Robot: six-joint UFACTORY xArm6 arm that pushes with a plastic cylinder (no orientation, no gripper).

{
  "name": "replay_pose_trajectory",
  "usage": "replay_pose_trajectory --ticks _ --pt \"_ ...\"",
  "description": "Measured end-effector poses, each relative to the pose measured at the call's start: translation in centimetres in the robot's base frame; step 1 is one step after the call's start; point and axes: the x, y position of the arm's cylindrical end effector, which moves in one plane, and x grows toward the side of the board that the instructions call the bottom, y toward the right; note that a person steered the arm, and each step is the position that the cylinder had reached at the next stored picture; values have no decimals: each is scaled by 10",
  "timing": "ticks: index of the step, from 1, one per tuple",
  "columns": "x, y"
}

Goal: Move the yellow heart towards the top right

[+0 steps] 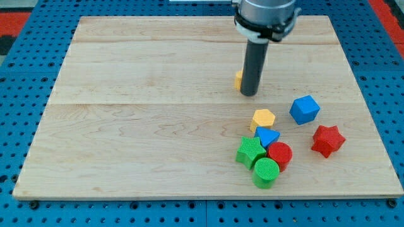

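Nearest the view's bottom, a green cylinder [266, 172], touching a green block [250, 152] of ridged, roughly star-like shape on its upper left and a red cylinder [279, 155] on its upper right. Wedged just above those, a blue triangular block [267, 137], and touching its top a yellow hexagon [263, 118]; all five bunched tight in one cluster, right of the board's middle. Off to the view's right of the cluster and apart from it, a red star [328, 140], with a blue cube-like block [305, 109] above and slightly left of it, close but not touching. Farther up, well apart from the cluster, my tip [249, 94] planted on the wooden board [139, 113], the dark rod rising straight to the grey wrist at the view's top. No fingers on this rod, so nothing clenched, released or grasped; only a blunt end resting at table height. Yellow heart [239, 80] almost wholly hidden behind the rod, just a sliver showing at the rod's left edge, a little above the tip, near the board's centre and somewhat toward the top. Contact between rod and heart likely but not certain from this angle. Around the board, a blue pegboard surface [25, 208].
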Motion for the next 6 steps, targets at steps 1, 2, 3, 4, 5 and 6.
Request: replay_pose_trajectory --ticks 1,2,3,4,5,6 --pt "-34 26" --pt "-92 10" --pt "-53 49" --pt "-58 -31" --pt "-87 -58" --pt "-114 6"
